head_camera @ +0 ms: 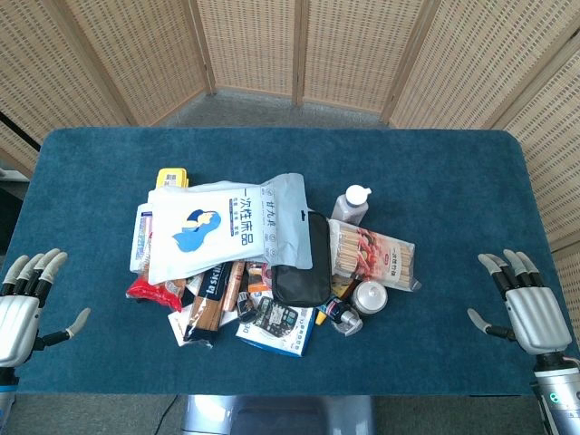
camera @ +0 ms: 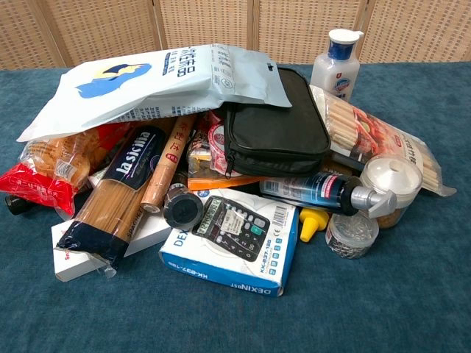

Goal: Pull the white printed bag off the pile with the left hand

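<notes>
From the head view, a dark blue cloth-covered table (head_camera: 435, 163) stands before a folding screen of woven wicker panels (head_camera: 254, 45) in wooden frames. A heap of goods lies at mid-table. The white printed bag (head_camera: 231, 227) rests on top of the pile's left half, showing a blue figure and blue Chinese characters; its right edge overlaps a black zip pouch (head_camera: 302, 263). A white bottle (head_camera: 352, 205) stands just behind the pouch. The left hand (head_camera: 23, 304) hovers at the table's near left edge, fingers spread, holding nothing, well apart from the pile. The right hand (head_camera: 526, 308) sits likewise at the near right edge, fingers apart and empty

From the chest view, neither hand shows. The bag (camera: 169, 81) drapes over the top left of the heap, touching the pouch (camera: 276, 125). Beneath it a spaghetti packet (camera: 118, 198) reads "la sicilia". In front, a calculator box (camera: 232, 246) reads "DEXIN" and "KK-837". The bottle (camera: 337, 65) stands at the back
</notes>
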Available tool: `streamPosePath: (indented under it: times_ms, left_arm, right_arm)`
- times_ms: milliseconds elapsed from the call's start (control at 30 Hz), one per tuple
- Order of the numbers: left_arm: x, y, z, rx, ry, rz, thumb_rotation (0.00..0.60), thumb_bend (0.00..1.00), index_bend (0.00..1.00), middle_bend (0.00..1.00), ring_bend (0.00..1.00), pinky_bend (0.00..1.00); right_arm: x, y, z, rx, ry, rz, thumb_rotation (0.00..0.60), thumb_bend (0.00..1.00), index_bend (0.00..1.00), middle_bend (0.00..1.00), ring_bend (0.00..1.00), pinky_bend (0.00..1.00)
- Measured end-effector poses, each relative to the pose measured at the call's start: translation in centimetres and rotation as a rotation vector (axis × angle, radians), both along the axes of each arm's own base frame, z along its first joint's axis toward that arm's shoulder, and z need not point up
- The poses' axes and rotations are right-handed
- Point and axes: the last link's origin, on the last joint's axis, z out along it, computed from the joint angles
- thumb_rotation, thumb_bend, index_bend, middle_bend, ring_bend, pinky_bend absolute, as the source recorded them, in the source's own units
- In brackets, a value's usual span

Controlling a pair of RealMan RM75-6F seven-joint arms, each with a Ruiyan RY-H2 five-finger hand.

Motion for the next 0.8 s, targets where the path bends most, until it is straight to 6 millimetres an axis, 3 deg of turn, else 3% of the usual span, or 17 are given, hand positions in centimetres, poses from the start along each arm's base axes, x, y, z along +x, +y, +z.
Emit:
streamPosePath:
  times_ms: [300,633,800]
  left_arm:
    - [-0.3,0.4,-0.2,0.001,0.001,0.001,0.297,0.33,0.0,0.0,0.11,0.0]
    - [1.5,2.2,-1.6,0.002,0.019,-0.047,0.219,0.33,0.0,0.0,0.08,0.0]
    - [2.2,3.5,-3.1,0.013,-0.021,-0.076,0.319,0.33,0.0,0.0,0.07,0.0]
  right_arm:
    - [0.3,-0.1,-0.4,0.004,-0.012,0.002,0.461,0.29,0.0,0.0,0.0,0.0]
    - [0.4,-0.1,-0.4,0.048,-0.005,0.0,0.457,0.29,0.0,0.0,0.0,0.0]
    - [0.9,1.1,-0.8,0.015,-0.026,-0.006,0.456,0.29,0.0,0.0,0.0,0.0]
